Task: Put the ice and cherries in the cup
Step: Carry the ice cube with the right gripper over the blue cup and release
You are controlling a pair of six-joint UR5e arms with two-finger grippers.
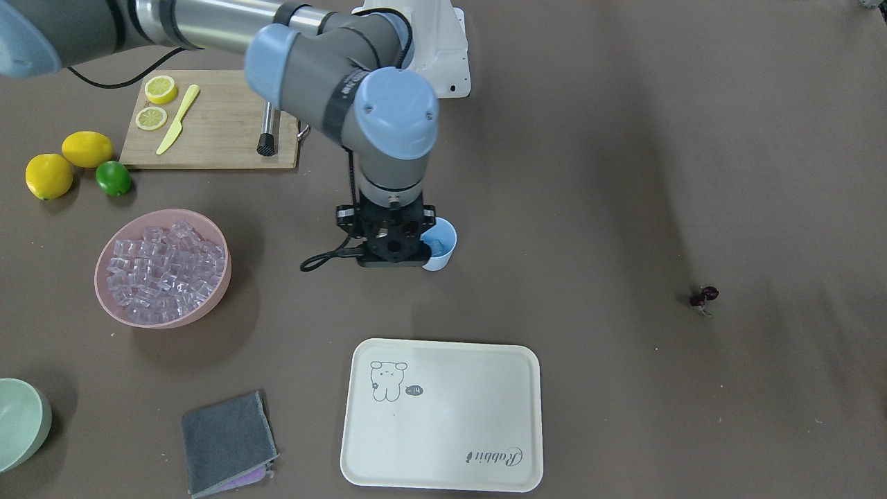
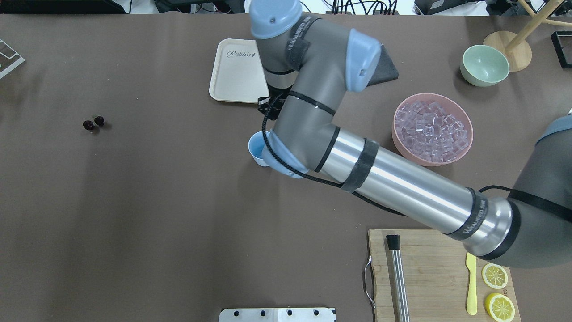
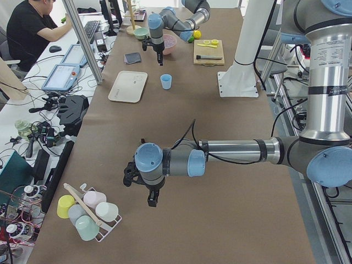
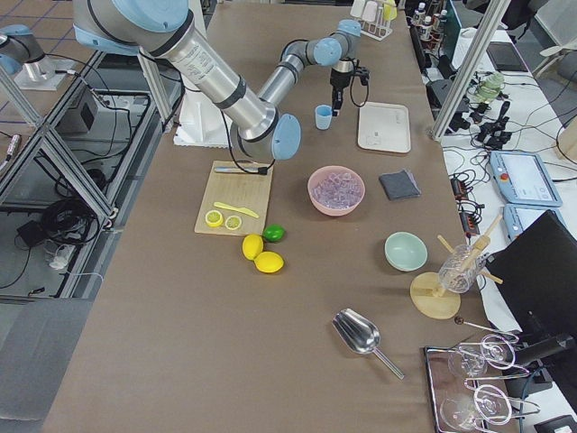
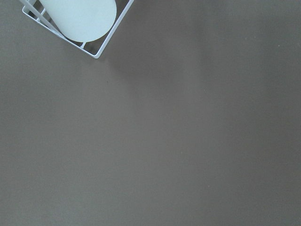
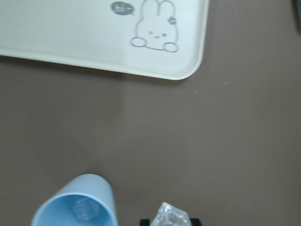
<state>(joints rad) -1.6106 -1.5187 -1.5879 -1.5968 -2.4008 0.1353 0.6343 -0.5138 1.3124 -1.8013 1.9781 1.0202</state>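
Observation:
The light blue cup stands upright mid-table and holds one ice cube. My right gripper hangs just beside the cup. In the right wrist view it is shut on a clear ice cube, well above the cup's rim and to its side. More ice fills the pink bowl. The cherries lie alone on the table, far from the cup; they also show in the overhead view. My left gripper hangs over bare table far off; I cannot tell its state.
A cream tray lies near the cup, with a grey cloth and a pale green bowl beside it. A cutting board carries lemon slices, a yellow knife and a muddler. Lemons and a lime sit beside it. A cup rack is near my left wrist.

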